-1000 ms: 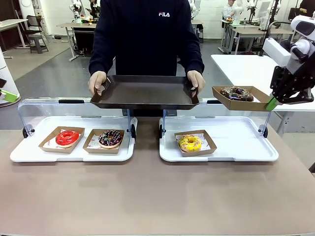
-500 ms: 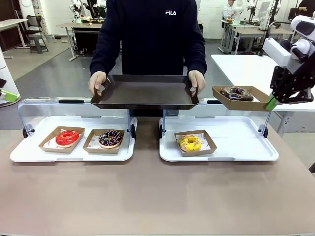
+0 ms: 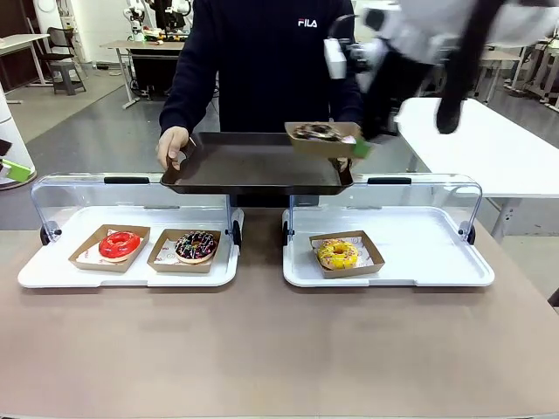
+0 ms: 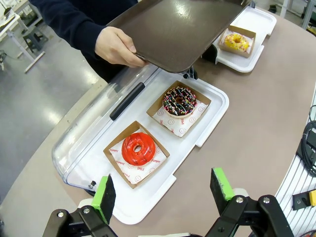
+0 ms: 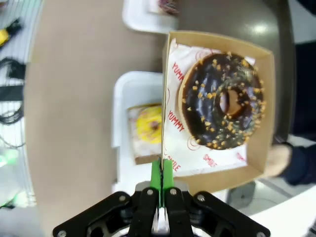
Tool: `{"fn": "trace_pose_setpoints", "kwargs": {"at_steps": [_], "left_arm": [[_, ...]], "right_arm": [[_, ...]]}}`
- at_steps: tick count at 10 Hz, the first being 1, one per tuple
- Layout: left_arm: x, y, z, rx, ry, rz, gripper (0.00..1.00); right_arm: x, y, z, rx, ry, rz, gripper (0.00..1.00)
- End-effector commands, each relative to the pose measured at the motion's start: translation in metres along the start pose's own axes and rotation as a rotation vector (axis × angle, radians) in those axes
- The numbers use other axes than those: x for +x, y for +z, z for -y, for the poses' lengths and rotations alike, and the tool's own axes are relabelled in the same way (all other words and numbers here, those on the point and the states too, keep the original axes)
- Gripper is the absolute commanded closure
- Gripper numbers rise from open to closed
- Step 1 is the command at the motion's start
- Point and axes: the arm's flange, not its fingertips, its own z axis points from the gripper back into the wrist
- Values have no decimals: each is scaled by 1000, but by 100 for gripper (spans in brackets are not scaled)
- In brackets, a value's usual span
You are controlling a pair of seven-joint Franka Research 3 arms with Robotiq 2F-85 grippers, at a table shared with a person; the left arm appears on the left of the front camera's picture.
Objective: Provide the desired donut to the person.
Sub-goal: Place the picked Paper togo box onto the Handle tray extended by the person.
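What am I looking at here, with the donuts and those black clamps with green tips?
Three cameras, one moment. The front camera looks across a brown table at a person holding a dark rectangular serving tray. The other two ride on the robot's wrists, looking along its two-finger clamps, called grippers. On the table, one white plastic tray carries a red-glazed donut and a chocolate sprinkled donut; a second white tray carries a yellow donut. The right gripper is shut on the edge of a brown cardboard box holding a chocolate donut with nut crumbs, over the person's tray. The left gripper is open and holds nothing.
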Motion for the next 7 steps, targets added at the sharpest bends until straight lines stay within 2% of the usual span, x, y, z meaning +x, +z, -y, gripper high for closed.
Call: {"fn": "trace_pose_setpoints", "kwargs": {"at_steps": [1,3,7], "left_arm": [[0,0,0,-1,10,3,0],[0,0,0,-1,10,3,0],[0,0,0,-1,10,3,0]], "right_arm": [[12,-30,39,-84,-63,-106,99],[20,-64,53,-114,-82,-108,99],[19,-103,61,-93,-44,-118,99]]}}
